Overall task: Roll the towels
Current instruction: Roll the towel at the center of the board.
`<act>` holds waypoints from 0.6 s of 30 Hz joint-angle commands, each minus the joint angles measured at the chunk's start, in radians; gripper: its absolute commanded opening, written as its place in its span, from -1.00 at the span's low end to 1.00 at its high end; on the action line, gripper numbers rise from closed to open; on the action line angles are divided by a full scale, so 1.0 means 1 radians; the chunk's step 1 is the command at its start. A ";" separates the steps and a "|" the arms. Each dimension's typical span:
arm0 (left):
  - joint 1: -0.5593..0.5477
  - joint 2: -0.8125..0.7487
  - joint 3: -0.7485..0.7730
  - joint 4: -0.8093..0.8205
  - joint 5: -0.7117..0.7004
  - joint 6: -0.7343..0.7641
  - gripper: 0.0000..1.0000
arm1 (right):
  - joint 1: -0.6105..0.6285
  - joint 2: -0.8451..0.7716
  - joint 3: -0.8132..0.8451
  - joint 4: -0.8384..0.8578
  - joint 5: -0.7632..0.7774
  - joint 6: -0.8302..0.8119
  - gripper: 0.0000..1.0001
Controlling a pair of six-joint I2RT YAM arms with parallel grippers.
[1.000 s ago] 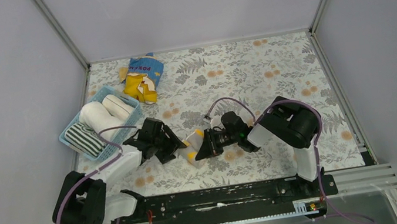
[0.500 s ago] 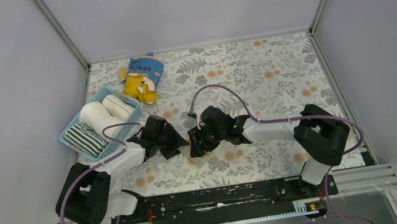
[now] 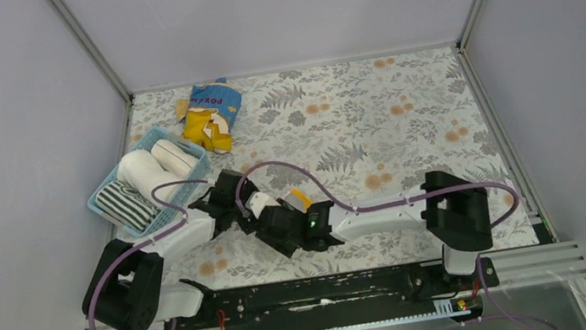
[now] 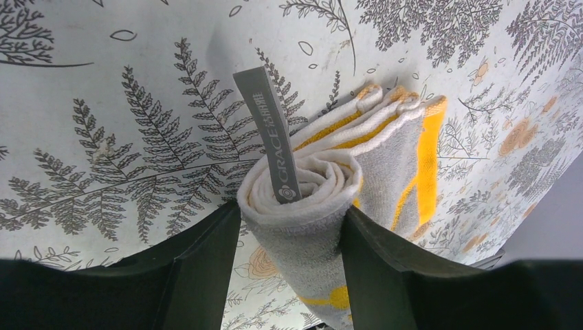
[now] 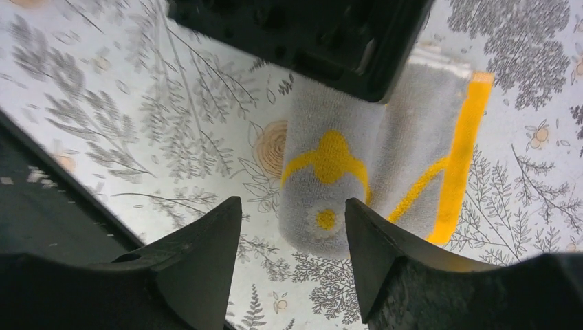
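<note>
Floral-printed counter (image 3: 403,105) carries the beige yellow-marked towel (image 4: 309,234) at lower centre of the top view, half rolled; left fingers (image 4: 199,268) clamp the roll's end, right fingers (image 5: 199,261) gape before its other end. Turning both ends evenly should keep the coil tight.

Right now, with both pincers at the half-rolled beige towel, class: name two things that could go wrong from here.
1. The left pincer grips only the rolled end of the beige towel; its flat tail lies unrolled, so letting go may let the roll spring open.
2. The right pincer is open and close to the left one; closing in could knock them together or push the roll askew.
</note>
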 commanded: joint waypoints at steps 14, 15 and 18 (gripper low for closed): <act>-0.011 0.031 0.010 -0.100 -0.074 0.014 0.13 | 0.048 0.193 -0.006 -0.050 0.216 -0.037 -0.13; -0.011 0.017 0.017 -0.113 -0.083 0.010 0.16 | 0.045 0.183 -0.015 -0.036 0.186 -0.038 -0.23; -0.008 -0.045 0.031 -0.162 -0.131 -0.001 0.31 | 0.006 0.110 -0.077 0.057 0.008 -0.034 -0.42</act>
